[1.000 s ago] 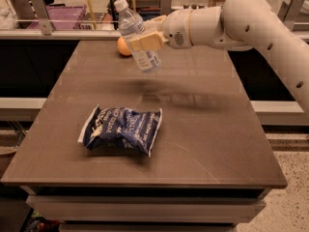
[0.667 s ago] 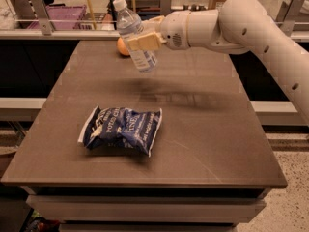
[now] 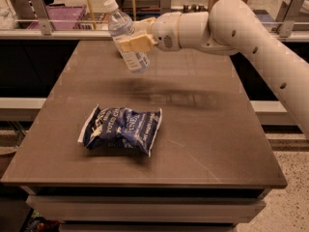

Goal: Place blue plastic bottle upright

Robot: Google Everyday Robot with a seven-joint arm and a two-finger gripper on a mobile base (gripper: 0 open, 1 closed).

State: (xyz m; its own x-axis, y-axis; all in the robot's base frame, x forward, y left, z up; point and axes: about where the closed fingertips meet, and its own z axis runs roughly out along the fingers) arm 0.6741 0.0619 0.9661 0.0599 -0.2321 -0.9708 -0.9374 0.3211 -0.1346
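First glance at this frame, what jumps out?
The white arm reaches in from the right, its hand clamped on the blue plastic bottle. The bottle hangs tilted, cap up and to the left, above the far side of the table. Next comes the dark blue chip bag, lying crumpled on the table's near left part, apart from the bottle.

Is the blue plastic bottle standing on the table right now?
No, the pincer holds the blue plastic bottle tilted in the air above the far part of the table.
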